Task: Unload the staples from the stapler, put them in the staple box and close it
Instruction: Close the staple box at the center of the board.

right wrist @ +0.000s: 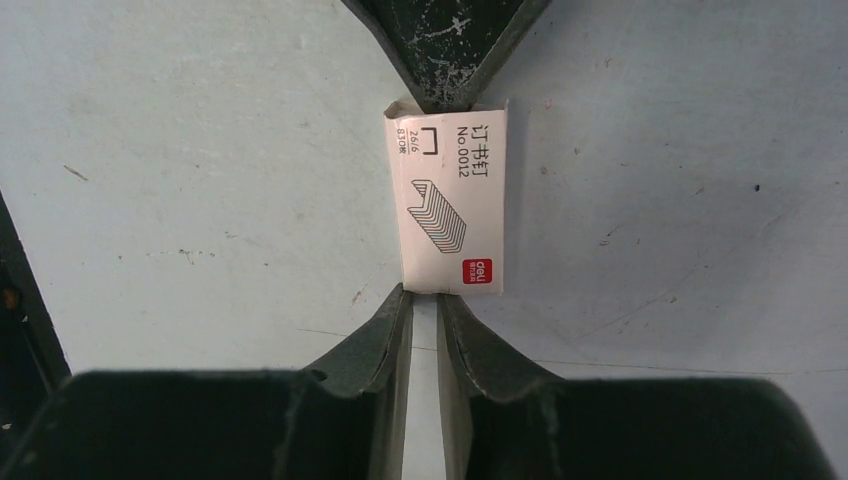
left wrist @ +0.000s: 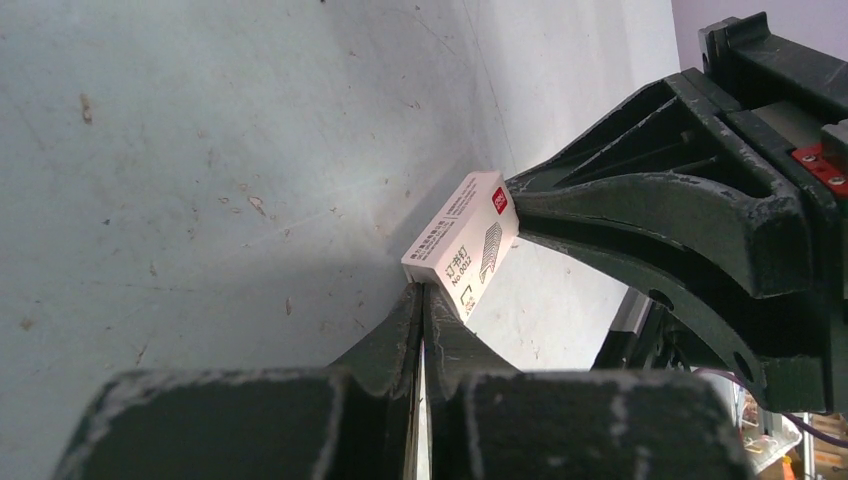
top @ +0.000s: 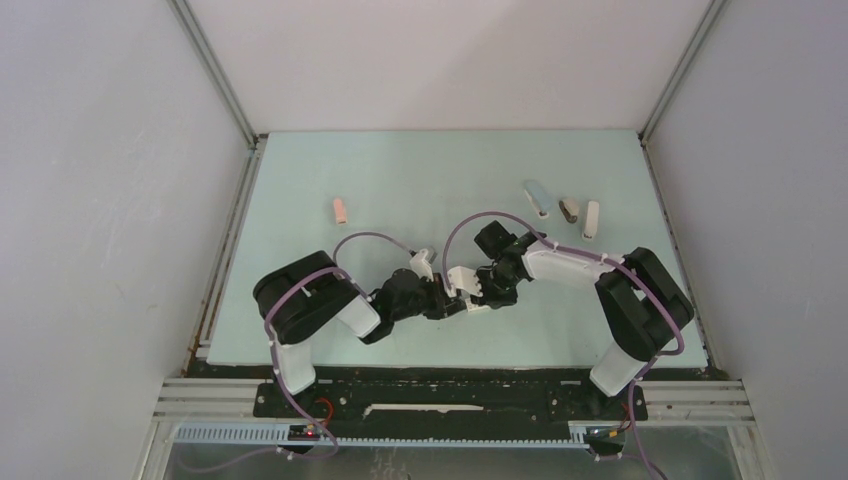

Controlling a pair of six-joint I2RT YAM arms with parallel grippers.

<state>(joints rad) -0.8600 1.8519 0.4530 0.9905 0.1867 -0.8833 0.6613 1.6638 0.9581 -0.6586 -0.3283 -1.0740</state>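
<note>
White cardboard staple box [right wrist: 450,205] — left claw [left wrist: 422,292] pinches one end, right claw [right wrist: 422,296] slightly parted at the other.

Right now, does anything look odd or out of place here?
No. A small white staple box is being worked on, the left gripper with jaws shut on its end, while the staplers lie untouched at the far right of the table.

Staple box [right wrist: 450,200] between left pincer [left wrist: 420,300] and right pincer [right wrist: 422,300]; lone stapler [top: 340,208] behind-left, three staplers [top: 570,210] behind-right.
</note>
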